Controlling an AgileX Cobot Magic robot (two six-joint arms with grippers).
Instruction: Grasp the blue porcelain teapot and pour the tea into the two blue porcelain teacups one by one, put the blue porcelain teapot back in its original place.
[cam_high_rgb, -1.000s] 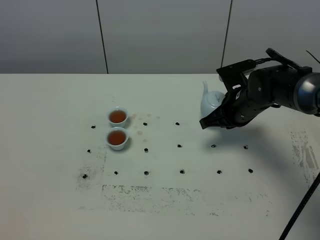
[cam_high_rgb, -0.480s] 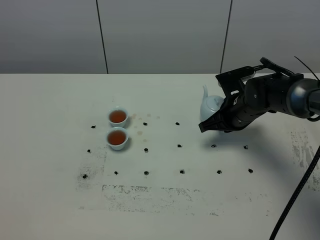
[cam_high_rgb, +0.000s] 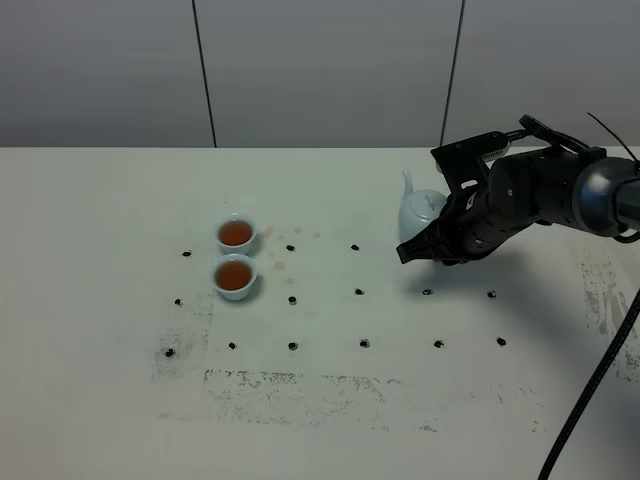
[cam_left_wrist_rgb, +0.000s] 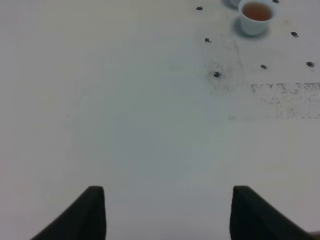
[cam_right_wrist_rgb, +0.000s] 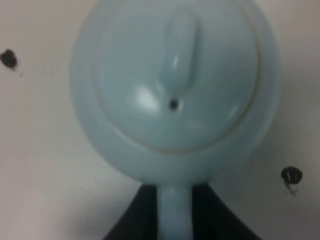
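Observation:
The blue porcelain teapot (cam_high_rgb: 418, 212) is at the back right of the table, upright, spout pointing left and up. My right gripper (cam_high_rgb: 441, 232) is shut on its loop handle. The right wrist view looks down on the lid and knob (cam_right_wrist_rgb: 176, 55), with the handle (cam_right_wrist_rgb: 175, 215) between my dark fingers (cam_right_wrist_rgb: 132, 222). I cannot tell whether the pot's base touches the table. The two blue porcelain teacups (cam_high_rgb: 236, 233) (cam_high_rgb: 234, 275) stand side by side at the left, each holding reddish tea. My left gripper (cam_left_wrist_rgb: 167, 210) is open and empty above bare table, and one teacup (cam_left_wrist_rgb: 256, 15) is far ahead of it.
Black dot markers (cam_high_rgb: 359, 291) form a grid on the white table (cam_high_rgb: 100, 220). Small tea stains (cam_high_rgb: 278, 266) lie right of the cups. Scuffed grey marks (cam_high_rgb: 300, 385) run along the front. A black cable (cam_high_rgb: 590, 420) hangs at the right edge.
The right arm has lowered the teapot a little and shifted it slightly left over the last second. In the last half second it has barely moved. The cups are unchanged.

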